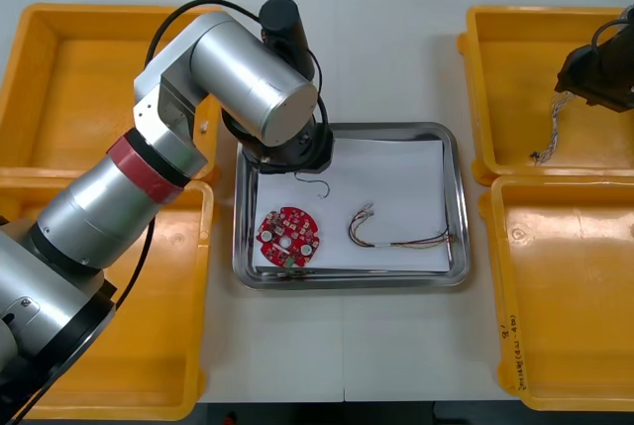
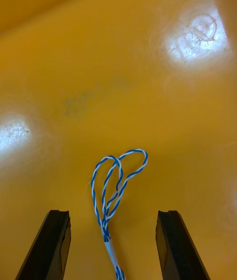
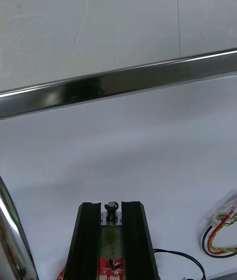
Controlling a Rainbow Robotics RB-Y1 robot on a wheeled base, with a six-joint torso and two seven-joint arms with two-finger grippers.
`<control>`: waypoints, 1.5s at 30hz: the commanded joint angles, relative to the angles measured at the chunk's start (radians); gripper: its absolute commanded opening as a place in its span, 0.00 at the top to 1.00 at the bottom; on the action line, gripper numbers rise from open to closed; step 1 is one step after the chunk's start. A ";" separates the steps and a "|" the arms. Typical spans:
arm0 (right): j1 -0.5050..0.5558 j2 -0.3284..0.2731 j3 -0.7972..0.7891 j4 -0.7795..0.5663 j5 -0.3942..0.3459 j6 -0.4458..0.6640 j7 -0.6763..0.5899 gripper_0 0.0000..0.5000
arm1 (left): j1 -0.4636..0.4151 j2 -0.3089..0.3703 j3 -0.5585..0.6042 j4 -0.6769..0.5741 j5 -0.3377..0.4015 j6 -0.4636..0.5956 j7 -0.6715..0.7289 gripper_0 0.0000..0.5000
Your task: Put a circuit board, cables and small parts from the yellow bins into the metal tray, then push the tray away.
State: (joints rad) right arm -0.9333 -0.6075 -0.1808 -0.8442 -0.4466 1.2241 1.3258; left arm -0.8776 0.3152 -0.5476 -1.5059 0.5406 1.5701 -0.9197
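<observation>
My left gripper (image 3: 112, 206) is shut on a small metal part (image 3: 112, 209), just above the white inside of the metal tray (image 1: 451, 148), near its far left corner. In the front view the left arm's wrist (image 1: 287, 138) covers that gripper. A round red circuit board (image 1: 288, 237) and a red and yellow cable (image 1: 396, 235) lie in the tray, and a thin black cable (image 1: 315, 184) hangs from the part in my left gripper. My right gripper (image 2: 112, 223) stands open over the far right yellow bin (image 1: 515, 39), with a twisted blue and white cable (image 2: 112, 186) between its fingers on the bin floor.
Two yellow bins (image 1: 79, 88) stand at the left of the tray and two at the right, the near right bin (image 1: 565, 296) beside the tray. Bare table (image 1: 396, 78) lies beyond the tray's far rim (image 3: 118, 82).
</observation>
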 commanded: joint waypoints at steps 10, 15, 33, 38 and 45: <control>-0.071 -0.049 -0.069 -0.021 -0.066 0.115 0.196 0.00 | -0.044 -0.015 -0.066 0.052 0.019 -0.058 0.050 1.00; -0.101 -0.064 -0.074 -0.021 -0.063 0.204 0.216 0.00 | -0.043 -0.010 -0.069 0.056 0.007 -0.051 0.038 1.00; -0.159 -0.055 -0.072 -0.019 0.082 0.310 0.406 0.00 | -0.035 -0.005 -0.069 0.056 -0.002 -0.059 0.024 0.00; -0.191 -0.049 -0.071 0.074 0.083 0.256 0.408 0.00 | -0.037 -0.005 -0.069 0.056 -0.002 -0.061 0.025 0.00; -0.219 -0.037 -0.074 0.186 0.088 0.143 0.403 0.00 | -0.040 -0.001 -0.063 0.046 -0.008 -0.056 0.016 0.00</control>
State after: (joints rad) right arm -1.1044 -0.6357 -0.2269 -0.6356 -0.3719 1.3938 1.7372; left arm -0.8777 0.3152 -0.6013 -1.4384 0.5463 1.5210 -0.9197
